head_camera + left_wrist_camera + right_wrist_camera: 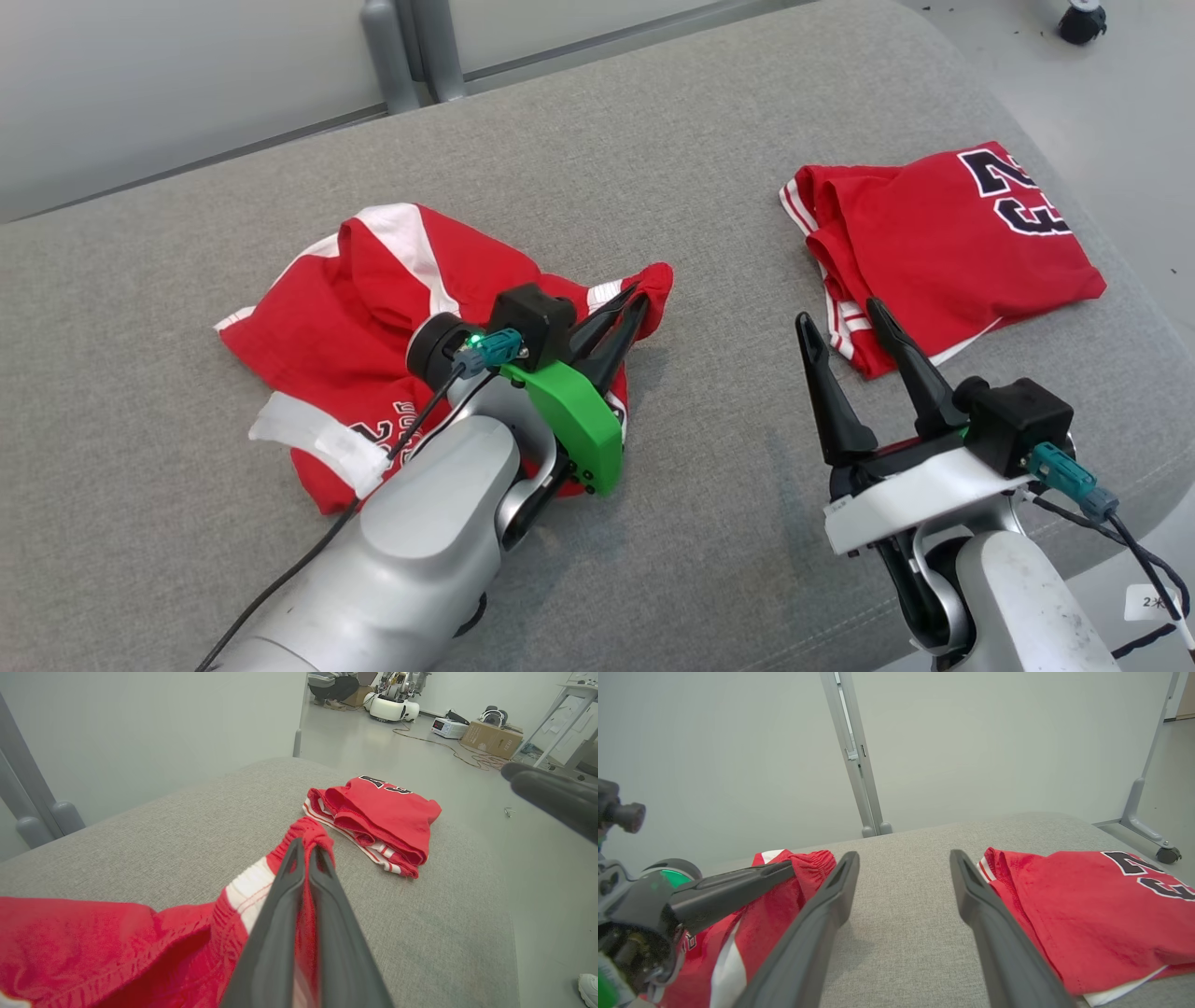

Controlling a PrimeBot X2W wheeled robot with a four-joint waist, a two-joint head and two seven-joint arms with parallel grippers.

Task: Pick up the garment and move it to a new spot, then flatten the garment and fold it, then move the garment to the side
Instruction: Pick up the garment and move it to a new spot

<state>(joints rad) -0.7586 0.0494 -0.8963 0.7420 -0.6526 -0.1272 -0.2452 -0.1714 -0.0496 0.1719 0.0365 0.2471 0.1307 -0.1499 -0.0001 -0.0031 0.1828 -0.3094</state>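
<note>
My left claw (pixel 638 296) is shut on the stretchy edge, a good place to hold, of the soft, floppy-looking red shorts (pixel 345 317) lying left on the grey cushion (pixel 653 140); my right claw (pixel 838 312) is open.

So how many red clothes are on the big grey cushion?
2. The crumpled red garment lies on the left, its edge pinched in the shut left gripper. The folded red garment with a number lies on the right, just beyond the open right gripper. I see no others.
</note>
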